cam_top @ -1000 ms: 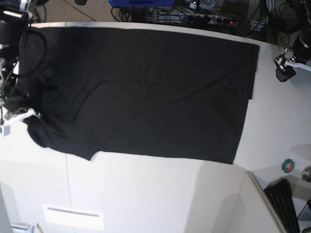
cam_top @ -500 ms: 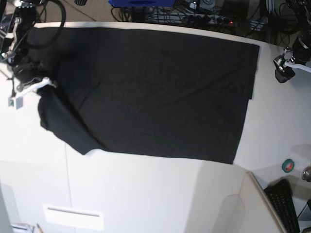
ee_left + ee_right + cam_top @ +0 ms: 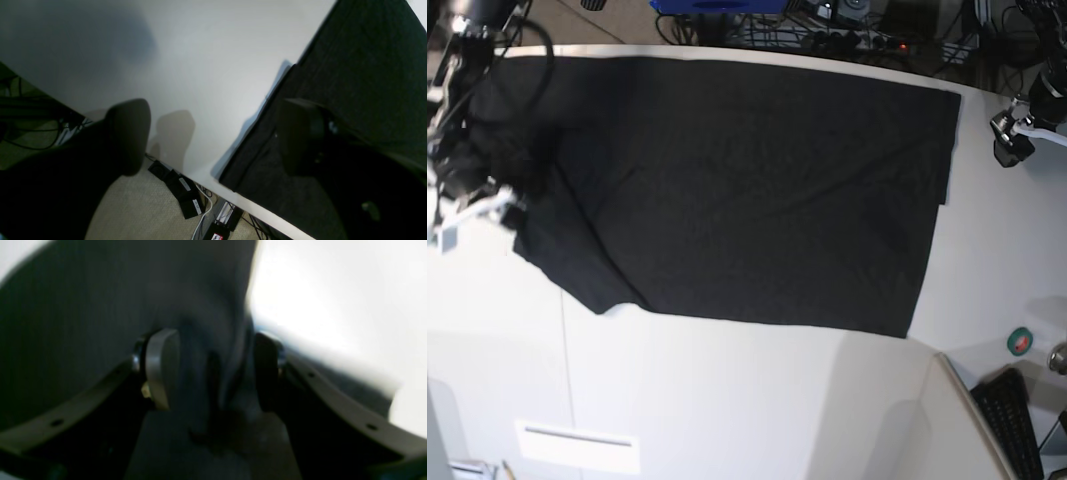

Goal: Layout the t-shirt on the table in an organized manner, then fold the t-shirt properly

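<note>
The black t-shirt (image 3: 747, 190) lies spread flat on the white table (image 3: 727, 400), plain side up, with no print or tag showing. My right gripper (image 3: 499, 208) is at the shirt's left end, part open over a bunched fold of the sleeve (image 3: 557, 250). In the blurred right wrist view, cloth (image 3: 230, 350) rises between the fingers (image 3: 163, 366). My left gripper (image 3: 1010, 140) hovers open and empty beyond the shirt's right end. The left wrist view shows its two dark fingers (image 3: 128, 133) apart over the bare table (image 3: 206, 66), beside the shirt's corner (image 3: 350, 66).
A green tape roll (image 3: 1021, 342) and a black keyboard (image 3: 1012, 420) sit at the front right. A thin seam (image 3: 567, 350) runs down the table. Cables and a power strip (image 3: 185, 195) lie on the floor past the table's far edge.
My right gripper carried the sleeve from the front left corner up and inward. The sleeve now lies drawn in closer to the body. The left arm has barely moved.
</note>
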{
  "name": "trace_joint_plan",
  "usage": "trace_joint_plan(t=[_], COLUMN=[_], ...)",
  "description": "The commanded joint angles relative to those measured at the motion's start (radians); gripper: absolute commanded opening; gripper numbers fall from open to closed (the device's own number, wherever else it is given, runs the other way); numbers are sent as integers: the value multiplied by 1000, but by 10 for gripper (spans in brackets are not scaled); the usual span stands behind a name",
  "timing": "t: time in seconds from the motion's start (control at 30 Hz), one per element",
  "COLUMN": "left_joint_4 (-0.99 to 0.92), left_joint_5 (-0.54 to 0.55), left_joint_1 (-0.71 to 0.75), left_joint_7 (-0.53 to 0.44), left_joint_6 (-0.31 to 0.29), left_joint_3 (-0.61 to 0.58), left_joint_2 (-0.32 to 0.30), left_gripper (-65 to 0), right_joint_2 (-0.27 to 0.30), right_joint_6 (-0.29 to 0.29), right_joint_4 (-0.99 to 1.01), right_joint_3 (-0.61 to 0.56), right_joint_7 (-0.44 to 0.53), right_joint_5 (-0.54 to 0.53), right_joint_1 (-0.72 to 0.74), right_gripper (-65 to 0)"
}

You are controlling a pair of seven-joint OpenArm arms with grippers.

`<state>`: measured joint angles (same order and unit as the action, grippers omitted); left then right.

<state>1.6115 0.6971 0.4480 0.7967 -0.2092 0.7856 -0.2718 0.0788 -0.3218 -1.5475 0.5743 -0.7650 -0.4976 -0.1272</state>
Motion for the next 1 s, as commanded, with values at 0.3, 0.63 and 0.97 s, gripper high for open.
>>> trace_joint_plan(t=[0.3,0.63,0.97], left_joint_4=[14,14,14], left_joint_5=[8,8,8], left_joint_1=[-2,1,-1], left_joint_7=[-20,-21,-21], left_joint_6=[1,1,1], left_joint_3=[10,10,10], left_joint_2=[-19,-19,-19], left_gripper=[-89,-89,-89], right_joint_2=[115,112,114], right_joint_6=[-1,-1,-1], right_joint_4=[252,420,459], right_joint_3=[-40,-98,-98], right_joint_7=[-83,-14,32], right_joint_5=[18,147,147], right_joint_1=[206,269,272], right_gripper=[-309,-309,-500])
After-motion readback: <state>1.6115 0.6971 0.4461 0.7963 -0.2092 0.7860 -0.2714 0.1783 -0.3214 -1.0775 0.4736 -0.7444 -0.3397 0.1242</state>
